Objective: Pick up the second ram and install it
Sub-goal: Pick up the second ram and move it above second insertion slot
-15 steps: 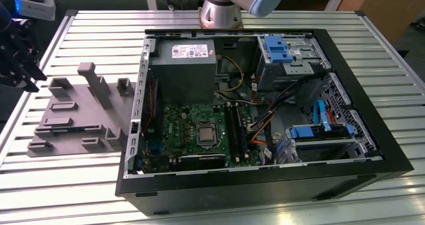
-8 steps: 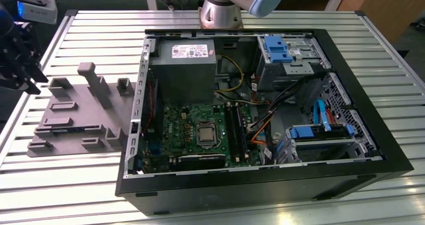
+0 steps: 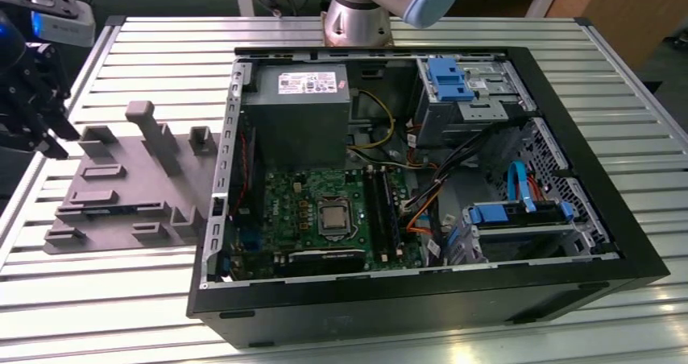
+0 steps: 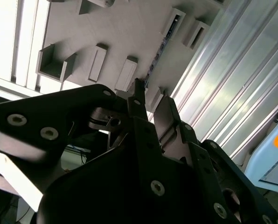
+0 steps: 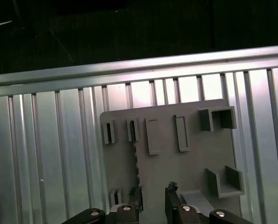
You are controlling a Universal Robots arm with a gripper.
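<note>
While the second ram (image 5: 137, 163) was stood edgewise along the grey tray (image 5: 195, 158), the gripper (image 5: 153, 200) was held above, fingers (image 5: 173, 199) apart.

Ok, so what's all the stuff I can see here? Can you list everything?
Table: one, silvery slats, under everything.
Tray: one, grey with raised blocks, at the exterior view's left of the case.
Ram stick: one, dark, seen edge-on, standing in the tray.
Computer case: one, black, open, on the table.
Motherboard: one, green, inside the case.
Power supply: one, grey, inside the case.
Drive brackets: two, blue, inside the case.
Cables: several, orange, yellow and black, inside the case.
Robot arm: one, silver-grey, behind the case.
Pincer: one, black, open, over the tray by the ram stick.
</note>
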